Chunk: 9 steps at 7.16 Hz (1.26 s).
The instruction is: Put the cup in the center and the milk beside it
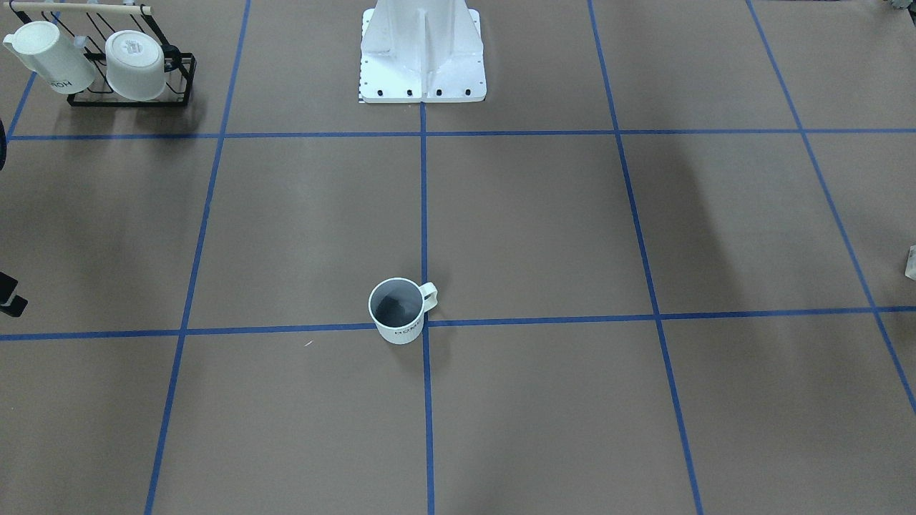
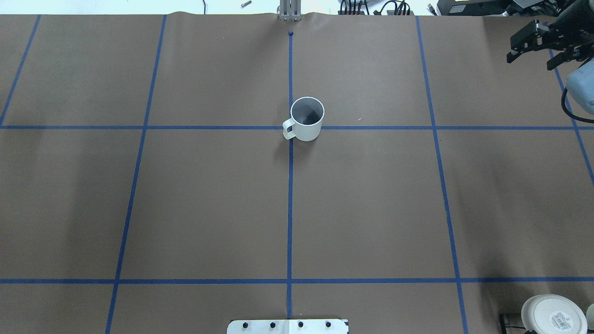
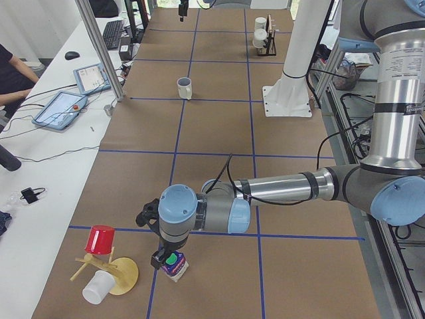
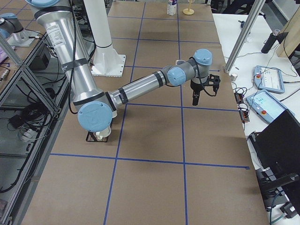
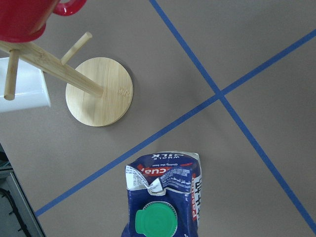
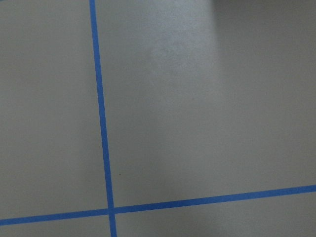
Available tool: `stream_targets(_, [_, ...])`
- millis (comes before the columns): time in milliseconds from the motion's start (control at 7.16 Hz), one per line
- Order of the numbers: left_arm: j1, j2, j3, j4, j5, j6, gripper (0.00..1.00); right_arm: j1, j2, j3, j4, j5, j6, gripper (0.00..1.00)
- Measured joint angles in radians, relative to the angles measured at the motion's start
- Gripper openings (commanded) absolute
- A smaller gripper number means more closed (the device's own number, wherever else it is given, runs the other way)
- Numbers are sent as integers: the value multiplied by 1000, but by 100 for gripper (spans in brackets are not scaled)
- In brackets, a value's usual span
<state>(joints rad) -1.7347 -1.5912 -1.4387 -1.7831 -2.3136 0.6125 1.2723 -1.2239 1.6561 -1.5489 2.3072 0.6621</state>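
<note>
The cup (image 1: 397,311) stands upright just beside the center (image 1: 426,323), its base touching the tape crossing; it also shows in the overhead view (image 2: 306,118), next to the center (image 2: 290,127). The milk (image 3: 174,264) stands at the table's left end, its green cap close under the left wrist camera (image 5: 163,197). My left gripper (image 3: 166,256) is right over the carton; I cannot tell whether it is open or shut. My right gripper (image 2: 531,61) hangs open and empty above the far right part of the table, well away from the cup.
A wooden mug tree (image 5: 98,91) with a red cup (image 3: 101,240) and a white cup (image 3: 99,287) stands beside the milk. A black rack with two white mugs (image 1: 132,71) stands near the robot base (image 1: 422,54). Tablets (image 3: 63,106) lie on the operators' desk.
</note>
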Motion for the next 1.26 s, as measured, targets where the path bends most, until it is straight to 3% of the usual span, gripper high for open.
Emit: stream_targets(1257, [44, -42, 68, -10, -1, -99, 98, 2, -34, -7, 0, -6, -65, 100])
